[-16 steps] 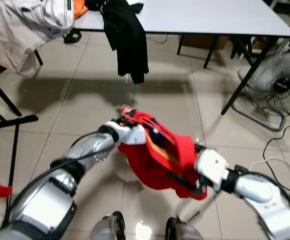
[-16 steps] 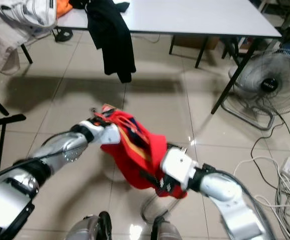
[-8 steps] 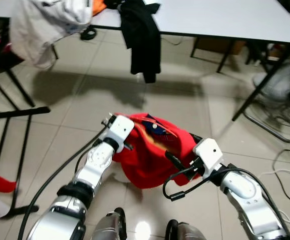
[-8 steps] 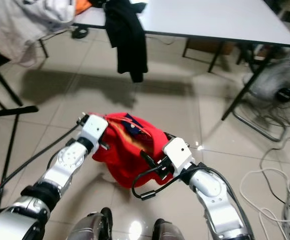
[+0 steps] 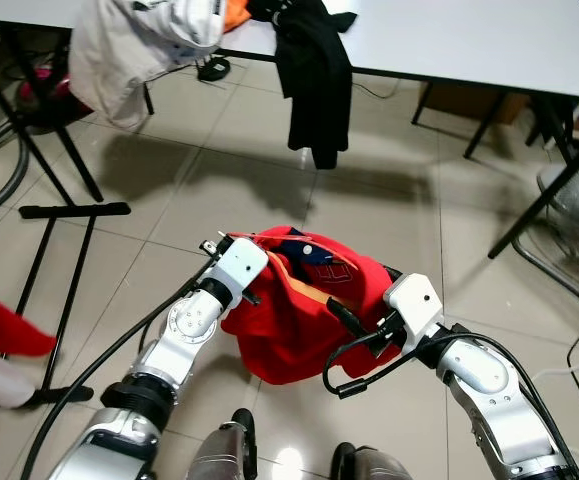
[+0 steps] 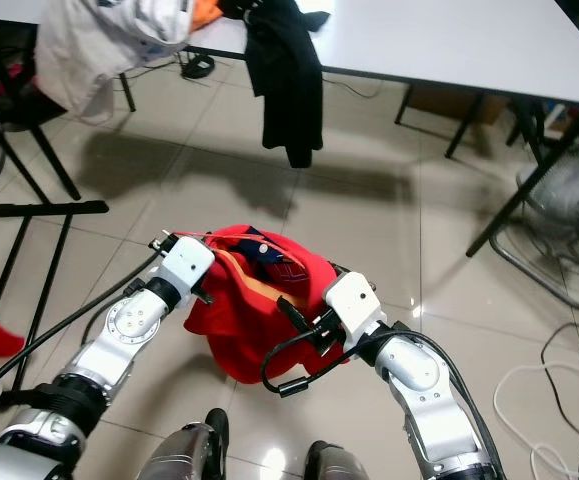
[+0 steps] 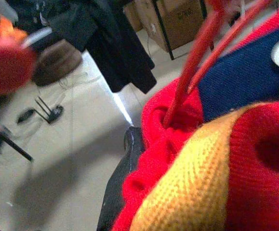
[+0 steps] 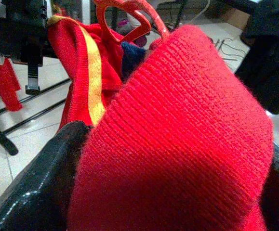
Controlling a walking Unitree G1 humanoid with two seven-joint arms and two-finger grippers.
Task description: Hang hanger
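Both hands, the left hand (image 5: 241, 262) and the right hand (image 5: 369, 320), grip the red sweater (image 5: 299, 315) on its hanger (image 8: 129, 17). Keep it level and carry it to the rack (image 5: 44, 185).

We have two silver arms, the left arm (image 5: 174, 345) and right arm (image 5: 489, 385), built of rounded metallic segments with dark bands at the joints. Each ends in a boxy white wrist housing (image 5: 415, 303), and loose black cables (image 5: 354, 365) loop alongside. Glossy black fingers (image 8: 28, 192) show beyond.
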